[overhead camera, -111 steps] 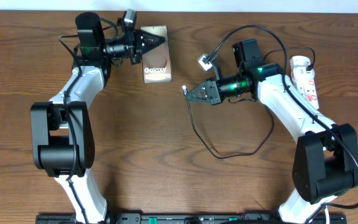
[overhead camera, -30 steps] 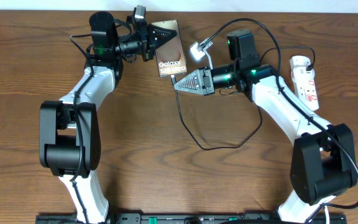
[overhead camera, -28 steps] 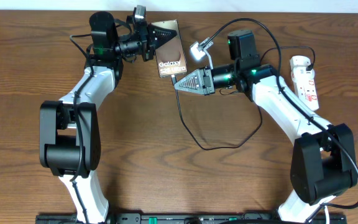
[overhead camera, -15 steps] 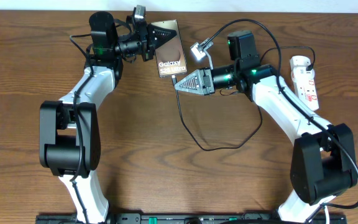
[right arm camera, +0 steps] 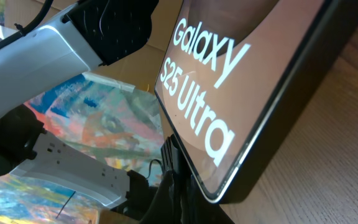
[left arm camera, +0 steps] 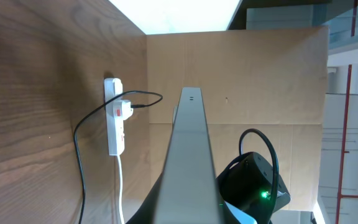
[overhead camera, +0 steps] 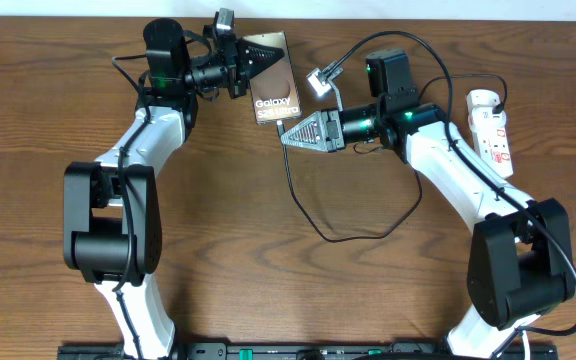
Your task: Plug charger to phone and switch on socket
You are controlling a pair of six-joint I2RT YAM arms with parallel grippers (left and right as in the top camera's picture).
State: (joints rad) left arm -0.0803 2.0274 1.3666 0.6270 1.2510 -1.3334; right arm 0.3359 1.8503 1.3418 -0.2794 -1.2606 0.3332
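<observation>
The phone (overhead camera: 273, 88), brown-bronze with white "Galaxy" lettering, is held tilted off the table at the back, and my left gripper (overhead camera: 259, 60) is shut on its upper end. In the left wrist view the phone (left arm camera: 189, 155) shows edge-on as a grey slab between the dark fingers (left arm camera: 160, 208). My right gripper (overhead camera: 286, 138) is shut on the charger (overhead camera: 293, 190) tip and presses against the phone's lower edge. In the right wrist view the phone (right arm camera: 229, 87) fills much of the frame, with my right gripper (right arm camera: 178, 183) tight against its corner; the port itself is hidden. The socket (overhead camera: 491, 128) lies at the far right.
The charger's black cable loops across the table middle (overhead camera: 353, 238) and back toward the right arm. The white socket (left arm camera: 114, 124) with its black plug lies near the table's right edge. Brown cardboard stands beyond the table's right edge.
Since the earliest frame my left gripper has carried the phone rightward and my right gripper has come up to its lower edge. Over the last second nothing visibly moves.
</observation>
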